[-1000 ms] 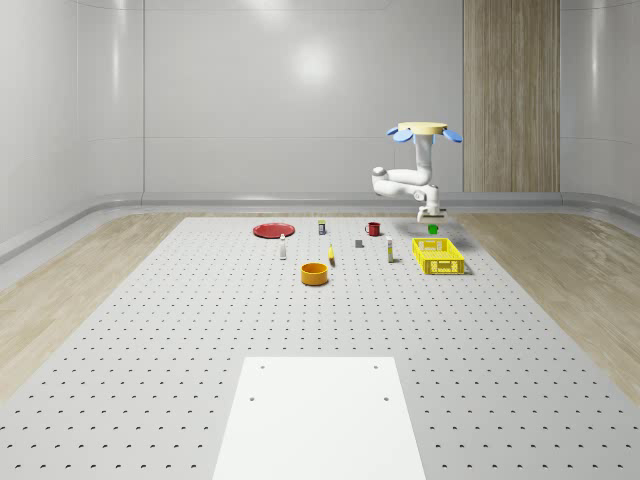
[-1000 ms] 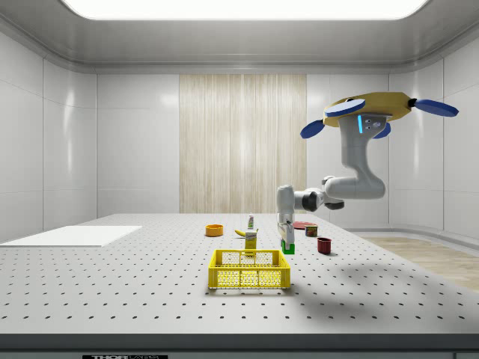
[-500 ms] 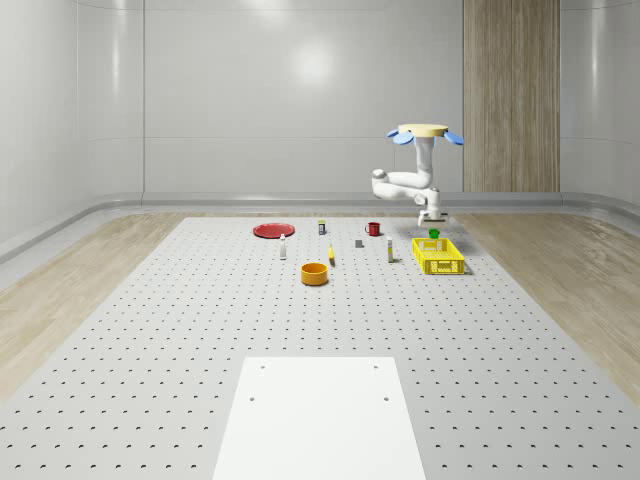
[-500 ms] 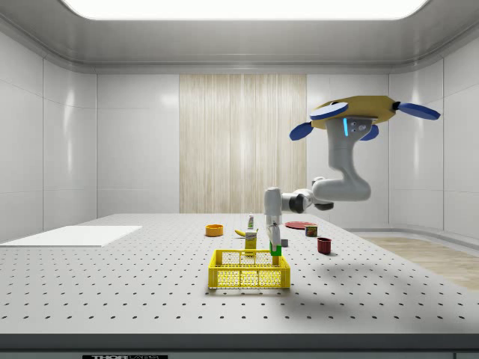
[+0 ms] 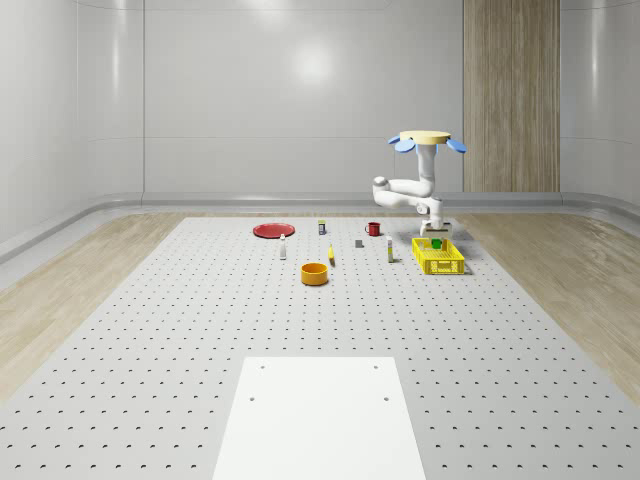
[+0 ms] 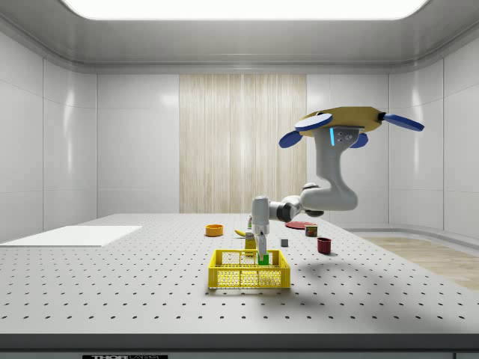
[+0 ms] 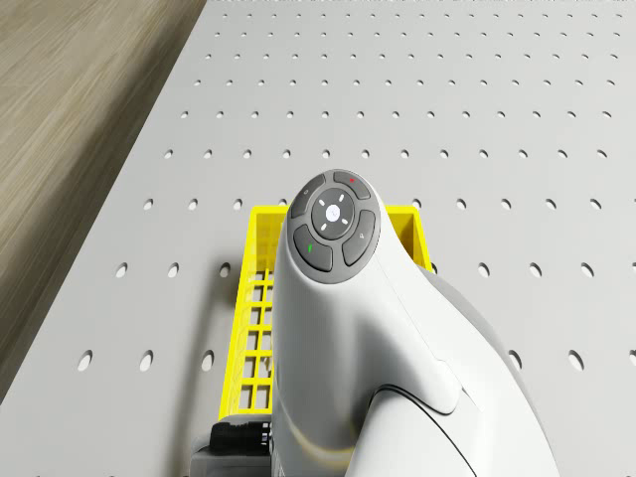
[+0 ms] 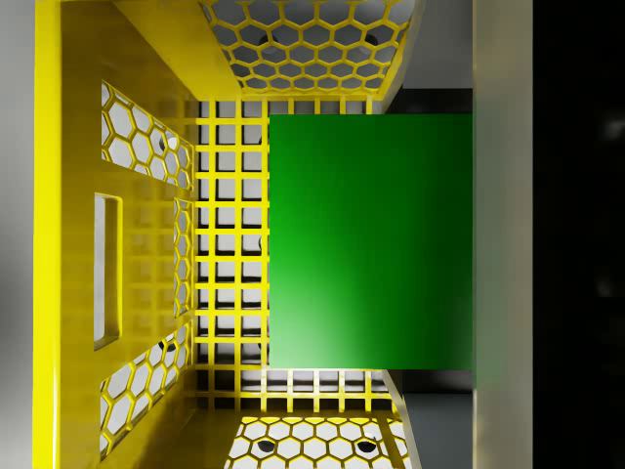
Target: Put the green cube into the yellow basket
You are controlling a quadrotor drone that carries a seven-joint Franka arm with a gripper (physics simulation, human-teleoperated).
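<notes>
On the perforated table (image 5: 200,330), going left to right in the whole-scene view, a red plate (image 5: 272,230) lies toward the far edge, an orange bowl (image 5: 315,273) sits nearer the middle, a red mug (image 5: 373,229) stands by the far edge, then the yellow basket (image 5: 437,256) toward the right edge. The drone (image 5: 427,140) hovers above, just behind the basket. Its gripper (image 6: 262,256) reaches down inside the basket, pinching the green cube (image 8: 369,239) over the basket's grid floor.
</notes>
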